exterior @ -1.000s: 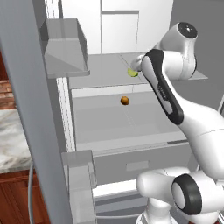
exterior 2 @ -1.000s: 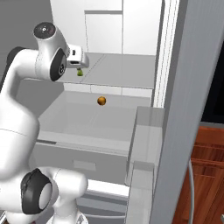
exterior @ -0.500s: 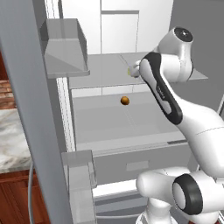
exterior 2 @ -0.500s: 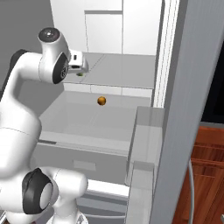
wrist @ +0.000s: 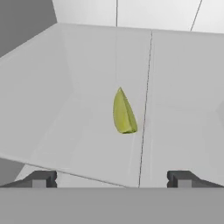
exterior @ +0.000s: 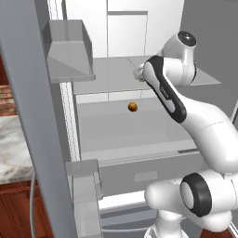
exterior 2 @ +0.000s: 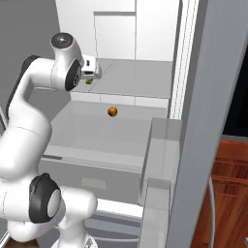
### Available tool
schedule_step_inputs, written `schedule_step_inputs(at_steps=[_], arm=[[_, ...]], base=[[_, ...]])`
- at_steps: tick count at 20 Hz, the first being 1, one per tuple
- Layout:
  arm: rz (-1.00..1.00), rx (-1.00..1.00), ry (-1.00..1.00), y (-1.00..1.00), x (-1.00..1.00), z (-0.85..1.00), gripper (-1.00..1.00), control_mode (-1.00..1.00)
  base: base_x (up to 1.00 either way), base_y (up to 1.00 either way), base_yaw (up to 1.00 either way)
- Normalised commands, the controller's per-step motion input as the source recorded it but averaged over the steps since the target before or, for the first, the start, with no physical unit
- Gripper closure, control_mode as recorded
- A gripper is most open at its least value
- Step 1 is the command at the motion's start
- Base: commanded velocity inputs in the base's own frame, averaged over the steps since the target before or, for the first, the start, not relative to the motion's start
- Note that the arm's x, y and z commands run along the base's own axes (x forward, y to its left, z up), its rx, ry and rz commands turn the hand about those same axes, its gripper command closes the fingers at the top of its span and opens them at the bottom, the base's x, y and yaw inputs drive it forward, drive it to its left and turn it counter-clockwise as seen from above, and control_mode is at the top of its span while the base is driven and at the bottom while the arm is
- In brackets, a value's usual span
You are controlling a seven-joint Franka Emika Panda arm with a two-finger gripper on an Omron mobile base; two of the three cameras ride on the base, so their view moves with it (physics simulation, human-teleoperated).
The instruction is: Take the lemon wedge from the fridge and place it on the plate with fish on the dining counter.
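Lemon wedge (wrist: 123, 113) on fridge shelf (wrist: 87, 131): light, probably slick-skinned, soft. Pinch across its broad flanks. Gripper (wrist: 111, 178) spread wide, empty.

Glossy white rounded arm (exterior: 204, 125) links, black joint bands with grey end caps, small dark fingertips (wrist: 40, 178).

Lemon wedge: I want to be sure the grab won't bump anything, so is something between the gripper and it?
Nothing visible. In the hand view the lemon wedge lies alone on the bare fridge shelf, straight ahead of the open gripper. The orange ball sits on a lower shelf, off the path.
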Motion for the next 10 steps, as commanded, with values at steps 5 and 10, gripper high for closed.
schedule_step_inputs(at_steps=[5, 10], arm=[[0.00, 0.00, 0.03, 0.00, 0.35, -0.06, -1.00, -1.00], [0.00, 0.00, 0.02, 0.00, 0.44, -0.18, -1.00, -1.00]], base=[[0.00, 0.00, 0.00], [0.00, 0.00, 0.00]])
